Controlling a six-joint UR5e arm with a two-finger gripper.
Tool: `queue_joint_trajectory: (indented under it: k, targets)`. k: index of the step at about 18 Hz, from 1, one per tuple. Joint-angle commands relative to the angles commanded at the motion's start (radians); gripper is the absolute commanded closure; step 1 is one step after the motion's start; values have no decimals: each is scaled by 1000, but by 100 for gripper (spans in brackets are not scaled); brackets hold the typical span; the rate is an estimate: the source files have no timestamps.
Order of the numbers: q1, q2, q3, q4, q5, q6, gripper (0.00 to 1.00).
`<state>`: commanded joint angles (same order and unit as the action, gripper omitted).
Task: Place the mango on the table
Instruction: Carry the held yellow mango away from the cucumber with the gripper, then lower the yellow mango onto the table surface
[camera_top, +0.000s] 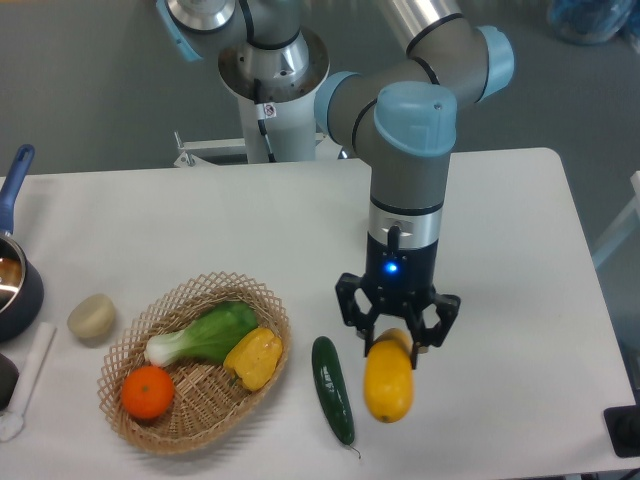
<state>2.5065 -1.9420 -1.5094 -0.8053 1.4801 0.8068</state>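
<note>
The gripper (396, 338) points down at a slant over the white worktop (500, 250), its blue light glowing, and the jaws are pinched on the top end of the mango (388, 381). The yellow fruit hangs lengthwise below them, near the front edge of the worktop; its lower end is clear of the surface. Just to its left, apart from it, a dark green cucumber (332, 402) lies flat on the worktop, pointing front to back. Left again sits a wicker basket (205, 293) holding a bok choy (205, 334), a yellow bell pepper (253, 357) and an orange (147, 392). Beside the basket's left rim, apart from it, rests a pale potato (91, 316). At the far left edge there is a dark blue saucepan (14, 285) with its handle angled up, only partly in view.
</note>
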Motion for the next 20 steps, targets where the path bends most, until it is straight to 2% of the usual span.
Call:
queue_joint_trajectory:
  k: [7, 11, 14, 20]
  targets:
    - [-3, -23, -103, 0, 175, 193, 66]
    - [0, -55, -137, -2, 291, 282, 66]
    - [-2, -89, -153, 2, 397, 330, 62]
    - [6, -138, -146, 3, 411, 322, 62]
